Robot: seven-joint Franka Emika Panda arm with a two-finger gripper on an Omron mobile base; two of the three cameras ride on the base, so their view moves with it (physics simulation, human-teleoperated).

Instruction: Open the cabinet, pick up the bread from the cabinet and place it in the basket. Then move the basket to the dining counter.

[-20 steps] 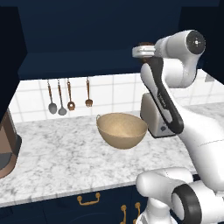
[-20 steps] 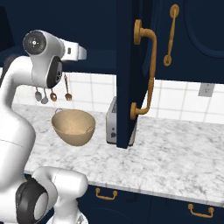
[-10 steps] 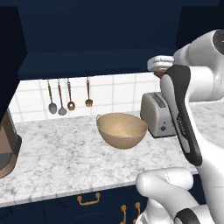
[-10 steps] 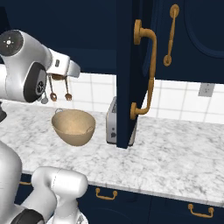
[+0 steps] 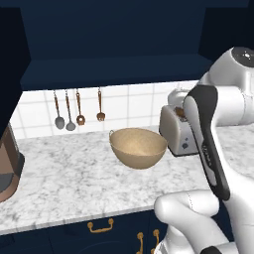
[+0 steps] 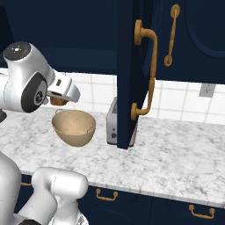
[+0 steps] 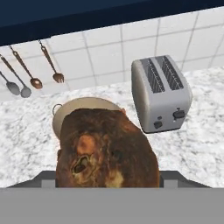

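**Bread held above the basket**

The gripper (image 6: 59, 100) hangs over the marbled bench (image 6: 176, 154), and its jaws stand wide around the bread (image 7: 107, 148), a brown crusty lump that is gripped between them; in the hand view the bread sits close to the camera and covers most of the basket (image 7: 65, 111), of which a tan arc of rim and one small side handle show behind the lump; in the right base view the bread (image 6: 56, 101) shows as a small brown patch under the white hand, just above the far rim of the basket (image 6: 74, 127) and apart from it.

The basket (image 5: 138, 147) stands upright on the bench (image 5: 74, 183), between the hanging utensils (image 5: 79, 109) on the tiled wall and the toaster (image 5: 177, 131); the toaster (image 7: 161, 92) is just beside the basket, silver, with two slots on top and its knobs on the end that faces the bench front.

The cabinet (image 6: 176, 39) hangs above the bench; one door (image 6: 132, 74) stands swung out toward the camera, edge-on in the right base view, with its long brass handle (image 6: 147, 74) facing right; the other door carries a second brass handle (image 6: 171, 35); below the bench run navy drawers with short brass pulls (image 6: 107, 195); a brown and dark appliance (image 5: 7, 168) stands at the bench's left end in the left base view.
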